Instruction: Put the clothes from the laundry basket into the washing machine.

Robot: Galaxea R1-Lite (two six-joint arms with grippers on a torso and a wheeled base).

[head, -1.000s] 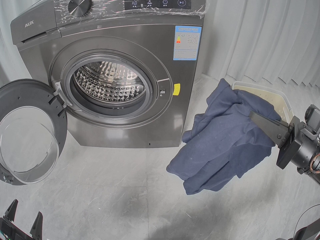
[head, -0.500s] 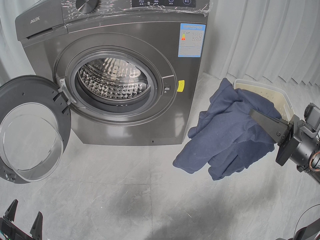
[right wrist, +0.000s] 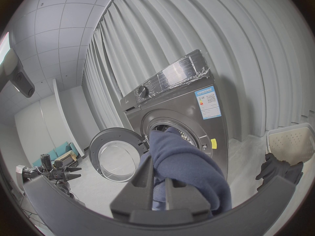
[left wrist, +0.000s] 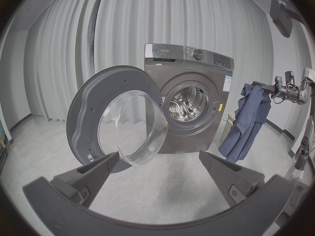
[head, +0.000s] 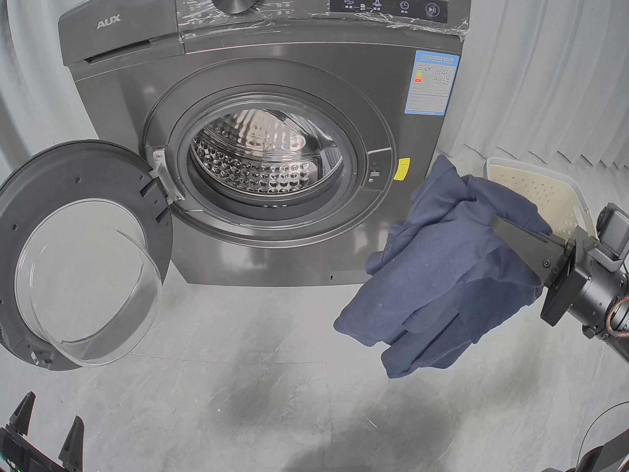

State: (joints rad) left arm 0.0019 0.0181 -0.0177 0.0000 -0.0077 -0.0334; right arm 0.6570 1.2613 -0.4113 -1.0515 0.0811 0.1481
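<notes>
A navy blue garment [head: 445,276] hangs in the air to the right of the washing machine [head: 262,60], with my right gripper [head: 501,227] shut on its upper part. In the right wrist view the cloth [right wrist: 187,161] bunches over the gripper [right wrist: 159,181]. The round door [head: 78,250] is swung open to the left, and the steel drum [head: 265,155] shows. A cream laundry basket [head: 547,188] stands behind the garment. My left gripper [head: 46,427] is low at the front left, open and holding nothing.
White curtains hang behind and to the right of the machine. Bare grey floor [head: 262,375] lies in front of it. In the right wrist view a dark cloth [right wrist: 279,171] lies by the basket's [right wrist: 292,141] near rim.
The head camera has shifted, so the machine now sits further right in view and closer to the hanging garment. The garment's lower folds have swayed. My right gripper keeps its hold.
</notes>
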